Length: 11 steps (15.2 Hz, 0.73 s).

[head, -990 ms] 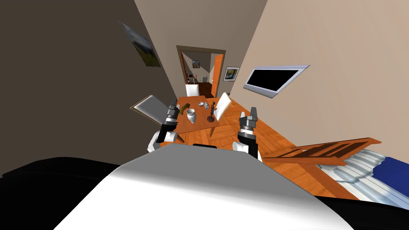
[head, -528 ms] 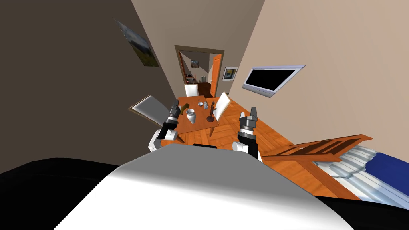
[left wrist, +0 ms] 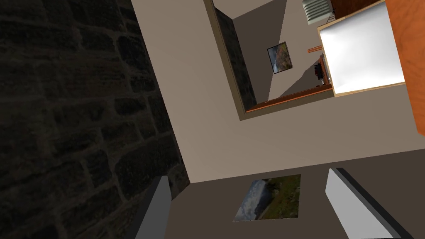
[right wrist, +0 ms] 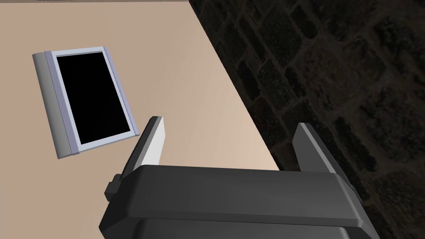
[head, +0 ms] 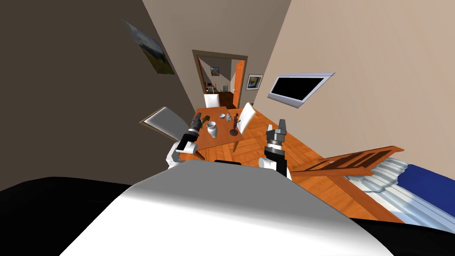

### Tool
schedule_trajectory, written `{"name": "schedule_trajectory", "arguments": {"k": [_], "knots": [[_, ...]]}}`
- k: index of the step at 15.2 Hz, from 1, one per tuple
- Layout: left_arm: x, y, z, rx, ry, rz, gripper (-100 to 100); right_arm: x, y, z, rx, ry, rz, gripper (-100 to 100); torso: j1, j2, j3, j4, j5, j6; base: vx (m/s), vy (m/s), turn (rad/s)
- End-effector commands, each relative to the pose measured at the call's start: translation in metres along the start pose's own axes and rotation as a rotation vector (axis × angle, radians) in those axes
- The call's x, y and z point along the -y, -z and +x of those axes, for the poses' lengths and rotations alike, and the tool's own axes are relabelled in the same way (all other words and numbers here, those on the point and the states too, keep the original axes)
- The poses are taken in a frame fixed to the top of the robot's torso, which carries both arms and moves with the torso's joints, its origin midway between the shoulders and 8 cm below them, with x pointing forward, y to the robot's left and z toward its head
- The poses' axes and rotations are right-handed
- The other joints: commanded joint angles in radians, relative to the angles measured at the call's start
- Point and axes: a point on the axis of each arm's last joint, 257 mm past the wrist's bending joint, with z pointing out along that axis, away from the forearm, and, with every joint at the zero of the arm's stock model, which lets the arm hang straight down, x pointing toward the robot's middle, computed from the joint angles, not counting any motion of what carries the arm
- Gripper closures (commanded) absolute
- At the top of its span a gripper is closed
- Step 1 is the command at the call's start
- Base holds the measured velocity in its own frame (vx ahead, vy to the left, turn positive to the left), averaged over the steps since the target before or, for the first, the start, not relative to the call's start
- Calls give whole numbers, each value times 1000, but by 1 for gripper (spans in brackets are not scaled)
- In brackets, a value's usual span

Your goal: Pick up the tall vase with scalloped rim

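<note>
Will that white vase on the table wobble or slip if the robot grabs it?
Probably tippy: the vase looks wider at its rim than its foot. Its surface looks smooth, so it might slip. It seems stiff, maybe breakable if knocked over on the table.

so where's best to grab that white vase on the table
Probably the body just below the flared rim, fingers level, coming from the robot's left. The white vase stands upright on the table and narrows downward. The open left gripper is beside it there, and a dark figurine crowds its other side.
</note>
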Motion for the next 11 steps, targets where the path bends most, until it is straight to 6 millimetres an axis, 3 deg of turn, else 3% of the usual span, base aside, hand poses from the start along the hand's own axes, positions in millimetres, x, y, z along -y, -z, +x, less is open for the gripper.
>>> {"name": "schedule_trajectory", "arguments": {"k": [1,11], "knots": [[-11,-5,1,-7,1,-41,-100,0,0,0,0,0,0,0,0,0,0,0,0,0,-1,18,-75],[-54,-20,3,-38,4,-205,-100,0,0,0,0,0,0,0,0,0,0,0,0,0,0,16,-41]]}}
